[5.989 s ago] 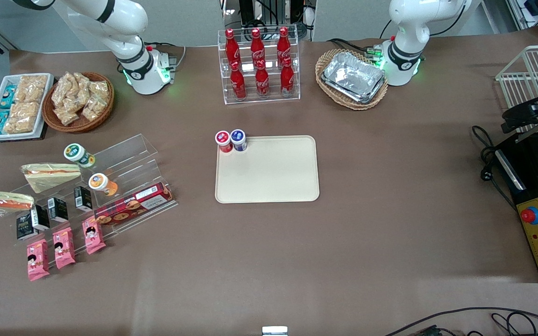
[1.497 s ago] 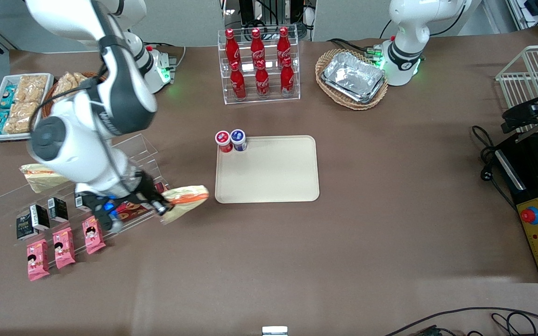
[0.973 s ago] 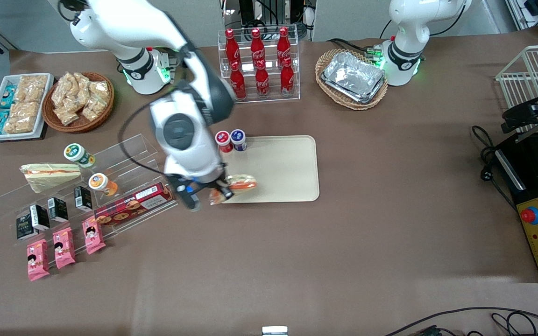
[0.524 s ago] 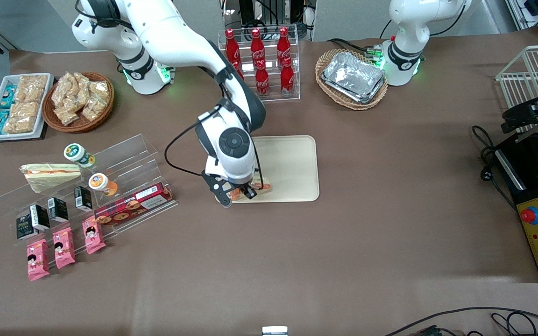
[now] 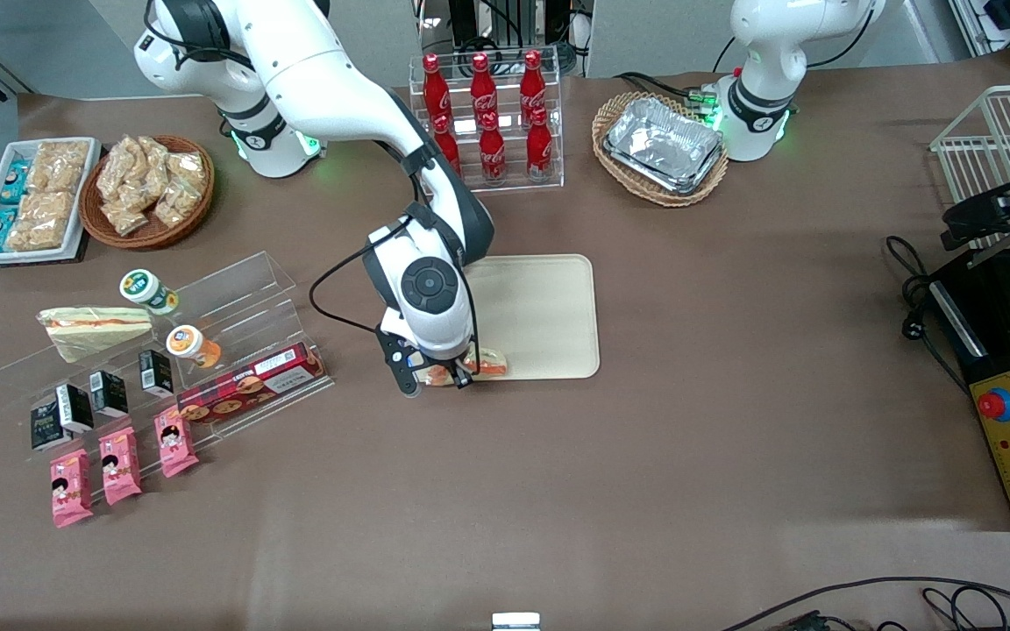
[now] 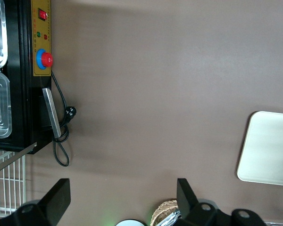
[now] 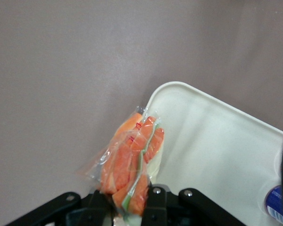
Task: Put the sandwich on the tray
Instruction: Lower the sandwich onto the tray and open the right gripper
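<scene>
Front view: you see the tool (image 5: 444,375) low over the tray (image 5: 549,315) at its corner nearest the camera, toward the working arm's end, clamped on the sandwich (image 5: 483,365). The arm's wrist covers much of that end of the tray. Toward the working arm's end of the brown worktop (image 5: 645,456) stand a clear acrylic rack (image 5: 242,289), a paler sandwich (image 5: 93,329) and pink snack packs (image 5: 119,464). A rack of red bottles (image 5: 486,123) and a wicker basket of foil trays (image 5: 661,147) lie farther from the camera.

Left wrist view: you see two tray corners (image 6: 269,150) and a black control box (image 6: 35,70) on bare worktop.

Right wrist view: the sandwich (image 7: 132,165) overlaps the tray rim (image 7: 174,89), its wrapper held between the tool's fingers (image 7: 155,207).
</scene>
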Robot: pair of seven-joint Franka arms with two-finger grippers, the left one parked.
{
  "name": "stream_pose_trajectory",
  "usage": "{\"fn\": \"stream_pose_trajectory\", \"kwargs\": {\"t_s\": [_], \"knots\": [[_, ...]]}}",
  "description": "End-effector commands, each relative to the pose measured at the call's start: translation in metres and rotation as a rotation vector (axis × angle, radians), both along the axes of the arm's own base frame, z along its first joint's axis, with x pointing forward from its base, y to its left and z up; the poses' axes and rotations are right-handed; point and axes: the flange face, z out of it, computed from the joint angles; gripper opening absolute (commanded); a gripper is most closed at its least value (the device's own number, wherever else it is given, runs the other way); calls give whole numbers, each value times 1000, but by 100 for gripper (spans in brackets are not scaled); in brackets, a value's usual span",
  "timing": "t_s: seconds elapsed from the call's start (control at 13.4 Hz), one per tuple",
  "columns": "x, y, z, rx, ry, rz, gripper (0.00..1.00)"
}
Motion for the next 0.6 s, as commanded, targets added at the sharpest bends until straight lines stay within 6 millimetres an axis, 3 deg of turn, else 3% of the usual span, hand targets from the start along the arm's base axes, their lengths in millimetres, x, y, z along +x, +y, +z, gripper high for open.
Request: {"fn": "stream_pose_trajectory", "kwargs": {"t_s": [0.0, 0.45, 0.52], "knots": [[-7, 11, -13, 11, -19, -48, 15], [-17, 26, -25, 10, -32, -48, 19], [-19, 29, -27, 9, -35, -50, 28]]}}
